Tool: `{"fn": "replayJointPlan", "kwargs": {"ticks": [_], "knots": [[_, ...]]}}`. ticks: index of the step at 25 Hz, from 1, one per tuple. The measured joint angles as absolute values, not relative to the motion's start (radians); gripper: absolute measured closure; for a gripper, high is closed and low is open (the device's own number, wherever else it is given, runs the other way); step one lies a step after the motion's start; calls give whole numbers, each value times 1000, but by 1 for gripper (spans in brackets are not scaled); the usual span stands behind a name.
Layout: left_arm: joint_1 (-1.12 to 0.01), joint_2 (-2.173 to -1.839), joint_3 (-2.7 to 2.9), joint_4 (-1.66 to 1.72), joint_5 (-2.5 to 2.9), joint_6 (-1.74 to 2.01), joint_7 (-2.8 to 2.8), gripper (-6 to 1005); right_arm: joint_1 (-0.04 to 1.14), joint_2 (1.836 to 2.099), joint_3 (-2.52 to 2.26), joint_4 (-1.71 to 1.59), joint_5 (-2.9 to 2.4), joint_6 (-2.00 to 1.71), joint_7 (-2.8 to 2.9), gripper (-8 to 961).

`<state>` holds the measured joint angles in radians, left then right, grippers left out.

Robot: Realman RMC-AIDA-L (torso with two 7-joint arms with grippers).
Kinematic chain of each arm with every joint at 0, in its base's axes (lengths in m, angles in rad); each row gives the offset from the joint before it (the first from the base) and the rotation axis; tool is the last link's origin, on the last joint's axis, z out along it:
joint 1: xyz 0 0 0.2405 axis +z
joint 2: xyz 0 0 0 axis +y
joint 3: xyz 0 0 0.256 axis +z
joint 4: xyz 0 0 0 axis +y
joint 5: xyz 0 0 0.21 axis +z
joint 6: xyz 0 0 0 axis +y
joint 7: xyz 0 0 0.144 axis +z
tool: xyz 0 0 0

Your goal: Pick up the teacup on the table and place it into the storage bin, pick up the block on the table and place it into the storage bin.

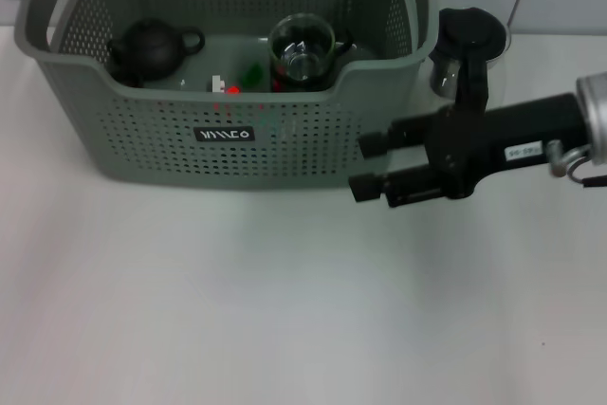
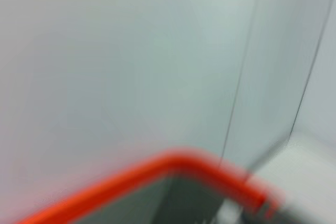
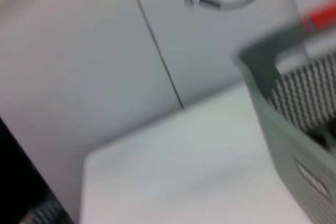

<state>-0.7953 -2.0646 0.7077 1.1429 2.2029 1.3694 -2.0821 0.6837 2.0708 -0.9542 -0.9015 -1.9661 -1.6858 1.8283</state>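
Note:
The grey perforated storage bin (image 1: pixel 142 144) stands at the back of the white table, and its corner shows in the right wrist view (image 3: pixel 273 124). Inside it a clear glass teacup (image 1: pixel 302 48) sits upright near the front wall. Small green (image 1: pixel 252 73) and red (image 1: pixel 231 90) block pieces lie on the bin floor beside it. My right gripper (image 1: pixel 362 166) hovers just outside the bin's right front corner, pointing at it, open, with nothing between its fingers. The left gripper shows only in part, at the top edge of the head view; the left wrist view holds only the bin's orange handle clip (image 2: pixel 173 163) up close.
A black teapot (image 1: pixel 150 48) sits in the bin's left part. A dark-lidded glass vessel (image 1: pixel 457 45) stands on the table to the right of the bin, behind my right arm. White table (image 1: pixel 237 310) spreads in front of the bin.

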Motion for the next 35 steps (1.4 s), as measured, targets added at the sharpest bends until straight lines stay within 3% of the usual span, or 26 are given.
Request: {"fn": "replayJointPlan", "kwargs": {"ticks": [4, 12, 17, 21, 28, 35], "knots": [[-714, -2060, 553, 1167, 1984, 1548, -2021, 283, 682, 2069, -908, -928, -1894, -1771, 1809, 204], [-565, -2077, 399, 1131, 2006, 1945, -1688, 131, 593, 2064, -880, -918, -1880, -1800, 1669, 205], [-513, -2117, 503, 1128, 2211, 1957, -1626, 131, 523, 2076, -881, -837, -1881, -1759, 1494, 202], [-497, -2143, 604, 1120, 2315, 1881, -1601, 131, 517, 2064, -882, -729, -1898, -1730, 1412, 201], [-524, -2138, 625, 1058, 2326, 1813, -1567, 130, 530, 2087, -894, -704, -1940, -1663, 1336, 195], [-534, -2128, 615, 1055, 2332, 1833, -1569, 130, 531, 2090, -896, -700, -2000, -1627, 1322, 179]]}}
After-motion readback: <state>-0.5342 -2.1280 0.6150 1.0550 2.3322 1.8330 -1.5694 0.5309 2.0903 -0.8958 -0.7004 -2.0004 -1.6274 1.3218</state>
